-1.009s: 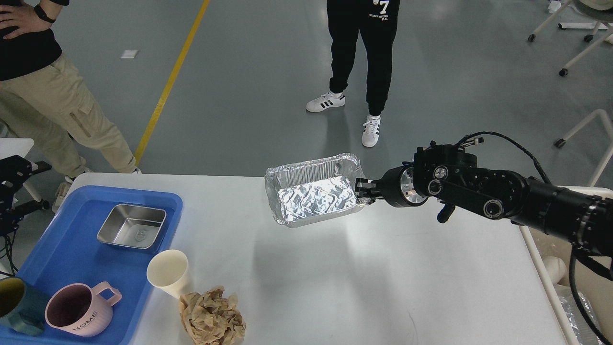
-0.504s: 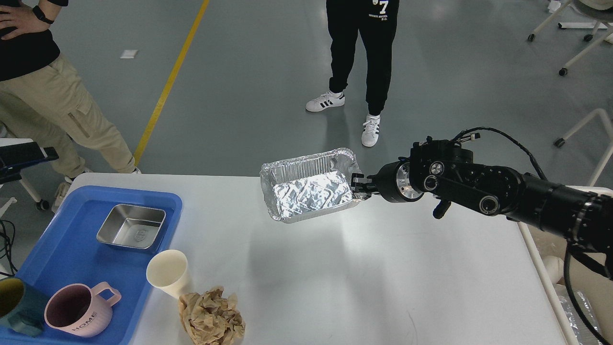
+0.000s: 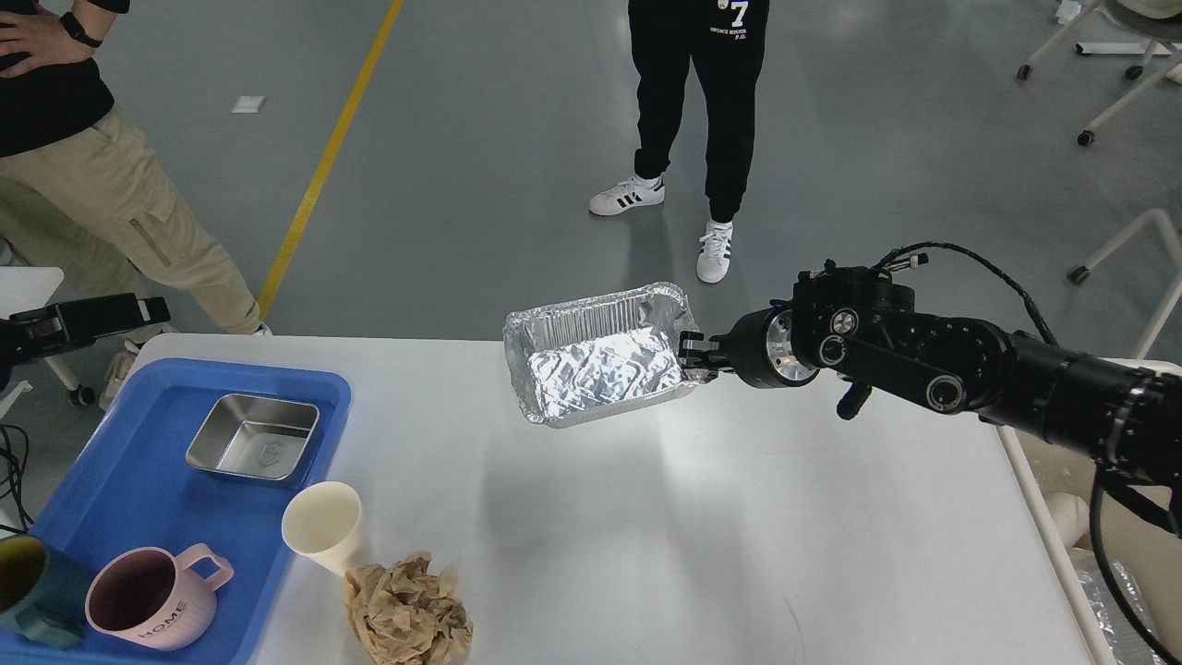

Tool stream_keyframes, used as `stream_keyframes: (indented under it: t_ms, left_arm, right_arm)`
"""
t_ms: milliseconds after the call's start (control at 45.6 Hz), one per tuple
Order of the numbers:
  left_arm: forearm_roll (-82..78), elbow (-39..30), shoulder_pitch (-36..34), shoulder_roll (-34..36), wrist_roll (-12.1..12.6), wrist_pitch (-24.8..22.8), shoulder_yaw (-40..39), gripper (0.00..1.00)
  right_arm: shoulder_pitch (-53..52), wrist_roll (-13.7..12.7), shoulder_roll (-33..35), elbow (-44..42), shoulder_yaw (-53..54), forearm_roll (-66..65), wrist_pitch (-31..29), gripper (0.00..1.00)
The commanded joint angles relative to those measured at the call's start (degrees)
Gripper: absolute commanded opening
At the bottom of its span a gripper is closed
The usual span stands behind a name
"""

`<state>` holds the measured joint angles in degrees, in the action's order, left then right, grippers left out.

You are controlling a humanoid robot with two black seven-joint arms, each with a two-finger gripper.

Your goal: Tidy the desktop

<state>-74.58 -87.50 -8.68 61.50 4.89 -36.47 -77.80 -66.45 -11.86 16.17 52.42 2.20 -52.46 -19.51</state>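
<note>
The white desktop (image 3: 739, 517) fills the lower half of the head view. My right gripper (image 3: 694, 358) is shut on the right rim of a crinkled foil tray (image 3: 596, 369), holding it tilted in the air above the desktop's far edge. The tray's shadow lies on the desktop below it. A black, flat end of my left arm (image 3: 83, 319) pokes in at the left edge, beyond the desktop's far left corner; its fingers cannot be told apart. On the desktop near the front stand a cream paper cup (image 3: 323, 526) and a ball of crumpled brown paper (image 3: 408, 610).
A blue tray (image 3: 120, 480) at the left holds a steel tin (image 3: 254, 448), a pink mug (image 3: 152, 605) and a teal mug (image 3: 23, 591). A cream bin (image 3: 1071, 517) sits past the right edge. Two people stand behind the desktop.
My right gripper lifted the foil tray slightly up and to the left, then held about still. The end of my left arm slid rightward at the left edge.
</note>
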Motion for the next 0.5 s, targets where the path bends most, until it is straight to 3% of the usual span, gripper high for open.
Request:
stream_keyframes:
  t_ms: [0, 88, 219, 263, 373, 482]
  left_arm:
    - [0.5, -0.1, 4.5, -2.3, -1.9, 1.1, -4.5, 0.97]
    - [0.5, -0.4, 6.1, -4.2, -6.5, 1.1, -7.0, 0.97]
    - [0.5, 0.0, 8.9, -4.5, -19.7, 4.6, -10.5, 0.97]
    - [0.8, 0.1, 10.0, -4.5, -21.8, 6.6, -11.4, 0.97]
    - [2.9, 1.7, 13.0, -4.5, -21.3, 9.0, -12.9, 0.97]
    - [11.9, 4.8, 13.9, -4.2, -14.8, 7.0, -13.1, 0.97]
  right_arm:
    - [0.0, 0.0, 0.2, 0.1, 0.1, 0.1, 0.0, 0.00]
    - [0.0, 0.0, 0.3, 0.2, 0.1, 0.1, 0.0, 0.00]
    - [0.0, 0.0, 0.2, 0.1, 0.1, 0.1, 0.0, 0.00]
    - [0.0, 0.0, 0.1, 0.1, 0.1, 0.1, 0.0, 0.00]
    - [0.0, 0.0, -0.2, 0.0, 0.1, 0.1, 0.0, 0.00]
    - [0.0, 0.0, -0.2, 0.0, 0.1, 0.1, 0.0, 0.00]
